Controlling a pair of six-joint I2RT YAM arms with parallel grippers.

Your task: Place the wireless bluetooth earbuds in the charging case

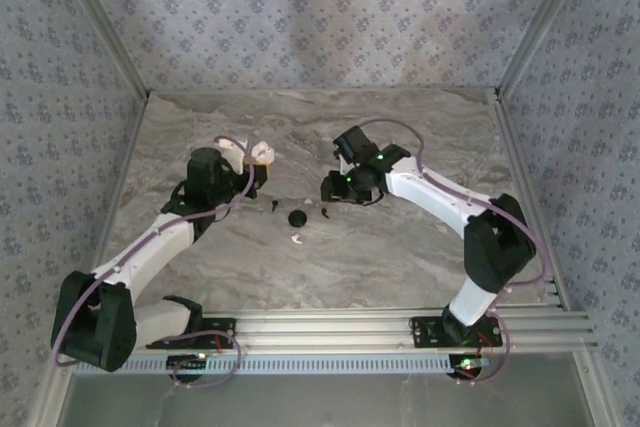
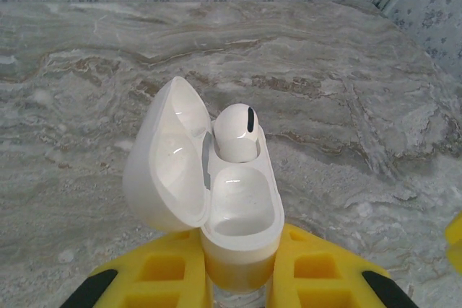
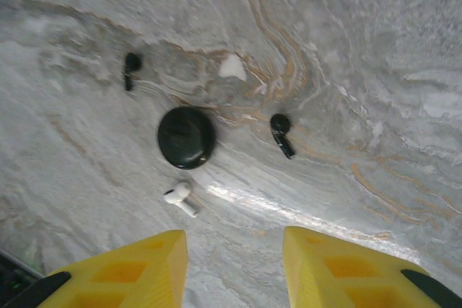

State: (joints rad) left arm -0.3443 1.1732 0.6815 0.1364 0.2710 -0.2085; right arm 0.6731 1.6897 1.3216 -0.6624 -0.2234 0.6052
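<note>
- Top view, counter (image 1: 400,257): my left claw (image 1: 258,165) is raised at centre-left and holds the white charging case (image 1: 262,154). My right claw (image 1: 328,190) hangs low at centre-right with its forearm folded back toward the base.
- Top view, loose items between the two claws: two black earbuds (image 1: 275,205) (image 1: 325,212), a black round case (image 1: 296,218) and a loose white earbud (image 1: 297,239) on the near side of that case.
- Left wrist view: my left claw (image 2: 231,279) is closed on the base of the white charging case (image 2: 242,210), which is upright with its lid (image 2: 170,156) swung open to the left. A seated white earbud (image 2: 238,131) is in the far pocket. The near pocket looks vacant.
- Right wrist view: my right claw (image 3: 234,265) is partly open with nothing between the fingers, and it points down at the counter.
- Right wrist view, key relation: the loose white earbud (image 3: 180,198) lies just ahead of the claw, nearer the finger on the left of the picture. Its long axis runs diagonally, and its stem points toward the gap.
- Judgement: the right claw is the free one, so the pick is its job. It needs a small shift toward that side and a wrist turn to close across the stem.
</note>
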